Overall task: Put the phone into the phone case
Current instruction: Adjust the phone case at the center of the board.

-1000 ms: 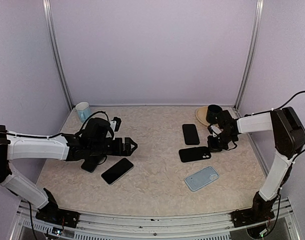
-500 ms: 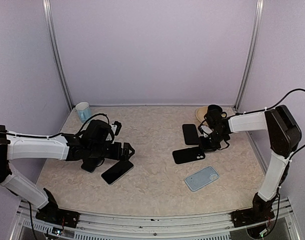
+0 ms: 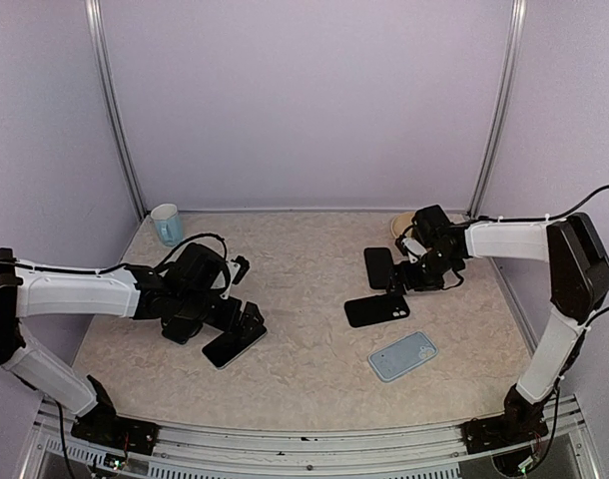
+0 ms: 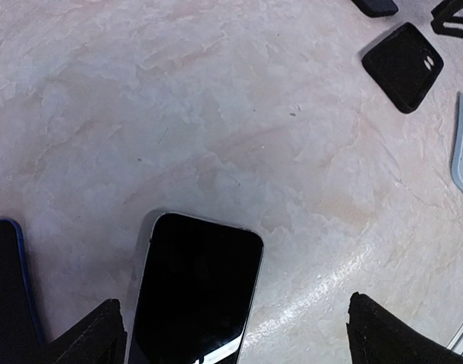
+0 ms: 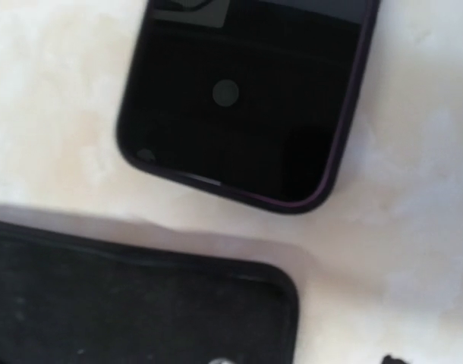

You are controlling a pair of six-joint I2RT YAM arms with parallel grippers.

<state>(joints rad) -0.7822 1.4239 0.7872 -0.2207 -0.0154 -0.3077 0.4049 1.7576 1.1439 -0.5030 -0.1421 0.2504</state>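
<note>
Two grippers stand open over the table (image 3: 314, 239). Left gripper (image 3: 247, 321) straddles the phone (image 3: 235, 346), well left of the black case (image 3: 376, 309). Right gripper (image 3: 404, 284) hovers empty just behind the case's right end.

A pale marbled table (image 3: 314, 249) has 2 metal posts (image 3: 113, 110) at its back corners. A light blue mug (image 3: 166, 223) stands upright in the table's back left corner, a tan plate (image 3: 396, 226) in its back right corner. A light blue case (image 3: 402, 356) lies flat on the table's front right part. 1 dark-cased phone (image 3: 380, 267) lies right of the table's middle.
</note>
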